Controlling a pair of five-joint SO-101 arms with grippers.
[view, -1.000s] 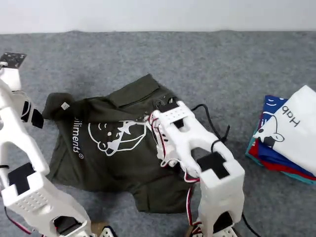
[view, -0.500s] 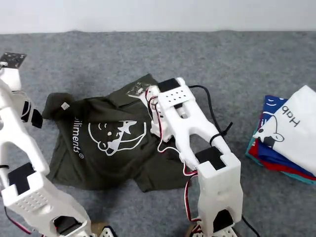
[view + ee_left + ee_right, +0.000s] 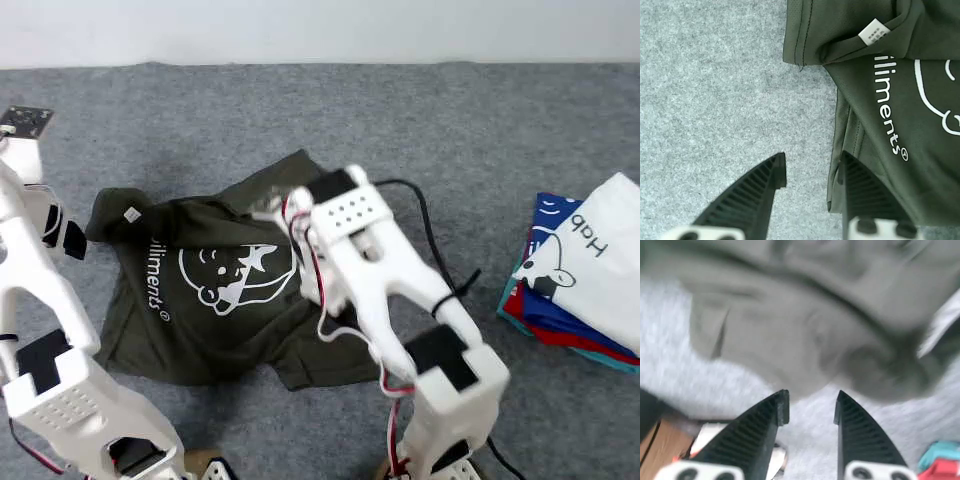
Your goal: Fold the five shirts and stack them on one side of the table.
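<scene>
I judge the shirt (image 3: 220,290) soft, light, limp: it will sag and bunch. Best pinched at a hem. My left claw (image 3: 810,175) and right claw (image 3: 810,410) both gape, empty.

Table cover (image 3: 450,130): grey felt-like carpet, matt, fuzzy, rough (fibres show clearly in my left wrist view). Olive shirt (image 3: 220,320): soft knit cloth, matt, creased, with stitched hems. White print (image 3: 235,275) on it: flat, smooth-looking, no shine. Small label (image 3: 874,33) at its collar: white woven cloth. My left gripper (image 3: 812,165) and my right gripper (image 3: 810,400): fingers (image 3: 755,190) of black plastic, matt, ribbed on the inner faces. My arm shells (image 3: 375,255): white plastic, smooth, faint sheen. Stack of folded shirts (image 3: 580,280): cloth, matt, smooth-lying.
</scene>
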